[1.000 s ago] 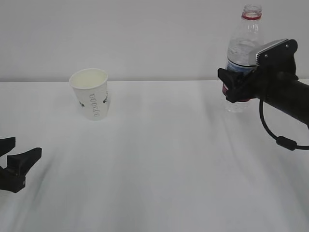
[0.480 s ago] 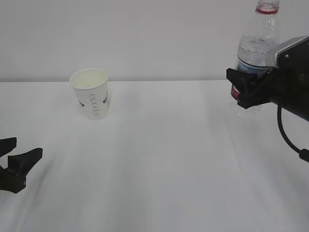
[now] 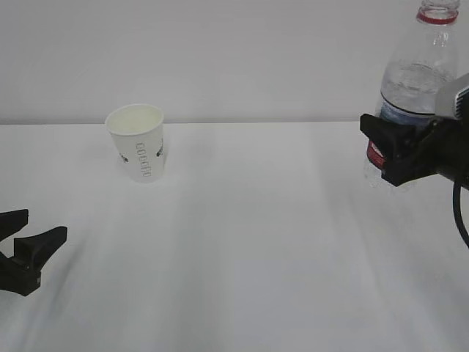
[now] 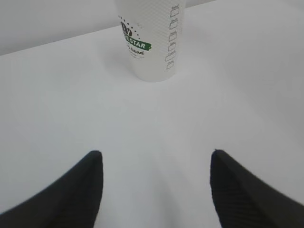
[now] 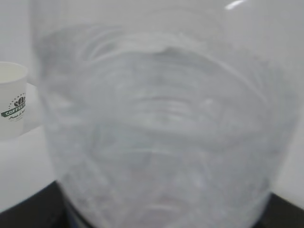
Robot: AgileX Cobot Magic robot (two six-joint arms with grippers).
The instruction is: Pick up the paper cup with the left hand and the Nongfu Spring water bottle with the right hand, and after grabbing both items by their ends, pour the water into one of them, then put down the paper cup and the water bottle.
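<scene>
Your white table [image 3: 242, 242] spans the view. At three o'clock, the right hand [image 3: 388, 158] is clamped on the Nongfu Spring water bottle [image 3: 418, 73], upright, clear of the surface. At eight o'clock the left hand [image 3: 26, 246] waits, jaws apart. The paper cup [image 3: 137, 141] stands at ten o'clock.

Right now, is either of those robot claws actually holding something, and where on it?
The right hand holds the Nongfu Spring water bottle around its lower body, at the label. The left hand holds nothing, open and short of the paper cup.
</scene>
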